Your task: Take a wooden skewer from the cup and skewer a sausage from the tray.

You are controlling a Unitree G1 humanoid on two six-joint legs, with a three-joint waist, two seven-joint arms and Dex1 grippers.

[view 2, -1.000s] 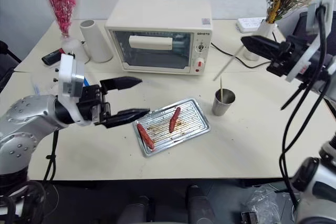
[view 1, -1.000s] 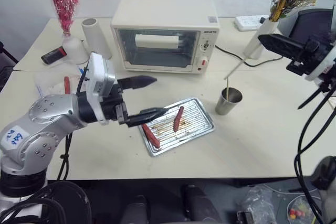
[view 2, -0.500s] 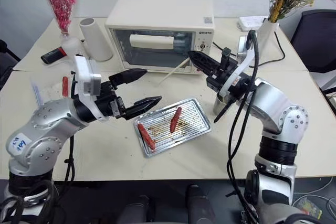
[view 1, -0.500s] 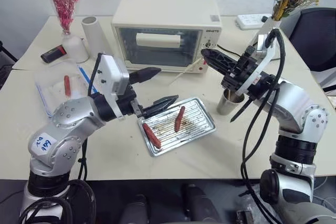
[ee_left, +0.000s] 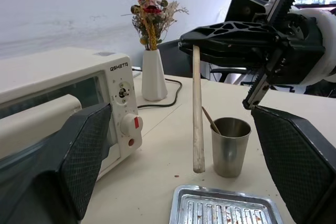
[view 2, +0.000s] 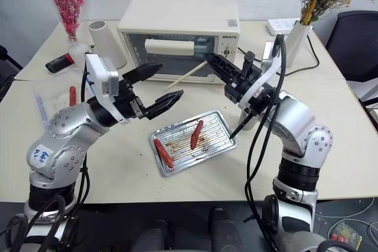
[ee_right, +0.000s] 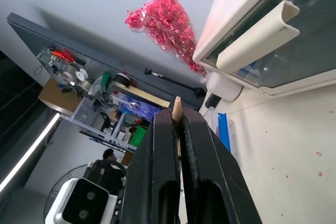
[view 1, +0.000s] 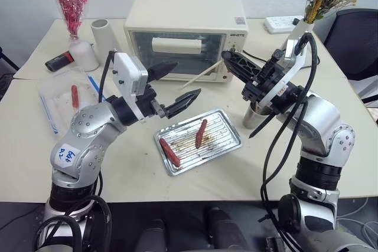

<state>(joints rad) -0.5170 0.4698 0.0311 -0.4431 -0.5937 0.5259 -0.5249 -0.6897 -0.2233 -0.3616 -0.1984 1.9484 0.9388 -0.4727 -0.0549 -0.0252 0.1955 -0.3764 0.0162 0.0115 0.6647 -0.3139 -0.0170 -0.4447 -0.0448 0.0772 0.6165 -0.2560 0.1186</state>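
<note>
Two black fingers of the right gripper (view 2: pixel 211 62) are pressed together on the wooden skewer (view 2: pixel 186 77), which slants down from them toward the left gripper (view 2: pixel 160 84). That one's jaws stand wide apart, empty, its fingers either side of the skewer's free end without touching it. Below both grippers lies the tray (view 2: pixel 216 146), holding the sausage (view 2: pixel 195 134) under the gap between them and a brighter red sausage (view 2: pixel 163 153) nearer the left arm. The cup (view 1: pixel 255 118) stands just under the right wrist, another stick (ee_left: pixel 210 121) leaning inside. Behind the grippers sits a toaster oven (view 2: pixel 177 19).
</note>
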